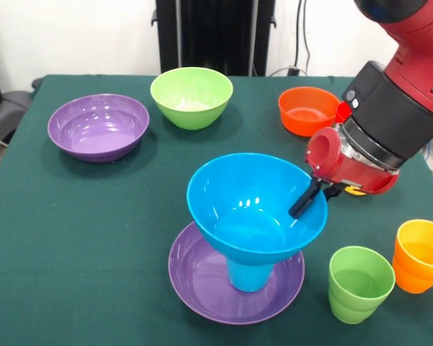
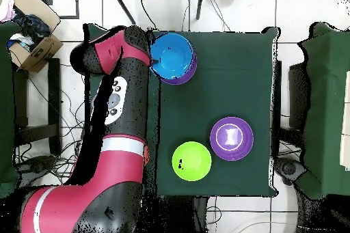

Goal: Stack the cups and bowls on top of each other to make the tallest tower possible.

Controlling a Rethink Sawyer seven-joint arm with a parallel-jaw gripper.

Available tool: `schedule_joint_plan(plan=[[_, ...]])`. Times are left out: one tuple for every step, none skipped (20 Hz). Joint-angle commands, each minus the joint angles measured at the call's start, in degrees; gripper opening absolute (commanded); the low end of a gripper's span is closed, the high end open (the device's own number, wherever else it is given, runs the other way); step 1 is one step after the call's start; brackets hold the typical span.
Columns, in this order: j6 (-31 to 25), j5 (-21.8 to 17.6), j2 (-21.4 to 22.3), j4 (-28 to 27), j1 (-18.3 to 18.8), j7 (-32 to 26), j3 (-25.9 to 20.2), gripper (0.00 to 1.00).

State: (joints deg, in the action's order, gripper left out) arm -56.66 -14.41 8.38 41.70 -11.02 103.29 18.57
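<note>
Gripping the blue bowl [image 1: 252,205] rim: gripper [image 1: 308,200], atop blue cup [image 1: 249,275].

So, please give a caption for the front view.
Sawyer gripper at the rim of a blue bowl stacked on a blue cup in a purple bowl.

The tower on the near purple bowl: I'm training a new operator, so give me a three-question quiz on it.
1. True or false: the blue bowl rests directly in the purple base bowl.
2. Which piece sits between them? A) green cup B) blue cup C) orange bowl
3. Fill in: the gripper has a black tip reaching over the blue bowl's ____.

Key:
1. False; it sits raised on a cup.
2. B, the blue cup, standing in the base bowl.
3. Rim. The jaws are closed on it.
</note>
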Motion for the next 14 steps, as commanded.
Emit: schedule_joint_plan(plan=[[0.25, -3.83, 2.67, 7.58, 1.14, -7.0, -2.6, 0.0], [0.24, -3.85, 2.77, 7.89, 1.07, -6.84, -2.52, 0.0], [0.36, -3.88, 2.85, 8.16, 1.03, -6.71, -2.5, 0.0], [0.33, -3.87, 2.86, 8.27, 0.97, -6.57, -2.5, 0.0], [0.3, -3.86, 2.87, 8.38, 0.92, -6.43, -2.5, 0.0], [0.37, -3.81, 2.98, 8.64, 0.79, -6.13, -2.52, 0.0], [0.77, -3.76, 3.26, 9.29, 0.67, -5.81, -2.58, 0.0], [0.76, -3.72, 3.33, 9.37, 0.5, -5.54, -2.57, 0.0], [0.71, -3.67, 3.49, 9.63, 0.37, -5.4, -2.6, 0.0], [0.6, -3.58, 3.54, 9.58, 0.3, -5.38, -2.73, 0.0], [0.65, -3.48, 3.71, 9.79, 0.33, -5.48, -2.92, 0.0], [0.7, -3.38, 3.87, 9.99, 0.36, -5.57, -3.11, 0.0], [1.58, -3.25, 4.27, 10.69, 0.46, -5.52, -3.47, 0.0], [2.66, -3.16, 4.56, 11.09, 0.59, -5.5, -3.88, 0.0]])
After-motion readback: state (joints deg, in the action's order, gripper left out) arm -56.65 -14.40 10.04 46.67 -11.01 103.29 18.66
